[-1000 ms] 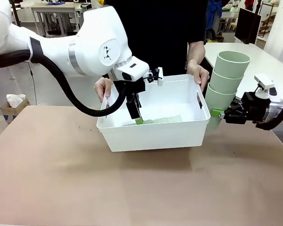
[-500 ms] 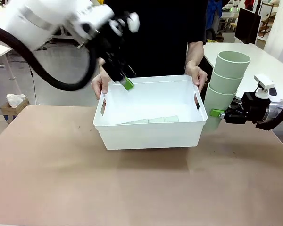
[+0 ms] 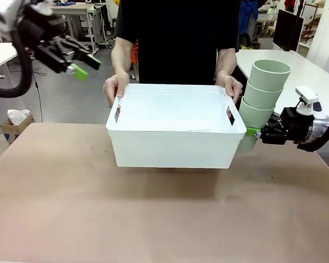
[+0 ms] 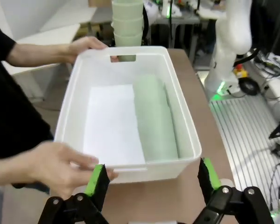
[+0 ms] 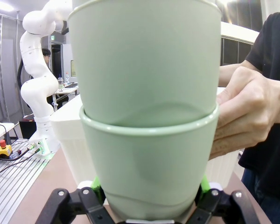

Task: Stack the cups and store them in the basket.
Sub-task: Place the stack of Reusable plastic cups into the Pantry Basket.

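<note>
Front view is showing the white basket [image 3: 175,148] raised above the table's far side, with the person's hands [image 3: 116,89] holding both its ends. Inside, a nested stack of mint-green cups [image 4: 154,116] is lying on its side along one long wall, beside a flat white sheet [image 4: 113,123]. Just off the basket's right end, the right gripper [image 3: 251,132] is pinching the bottom of an upright three-cup stack [image 3: 263,90]. These tumblers are looking light, smooth and slippery, and the tower top-heavy, so gripping low across the bottom cup's wall is seeming safest. High at far left, the left gripper [image 3: 85,66] is hanging spread and empty.
</note>
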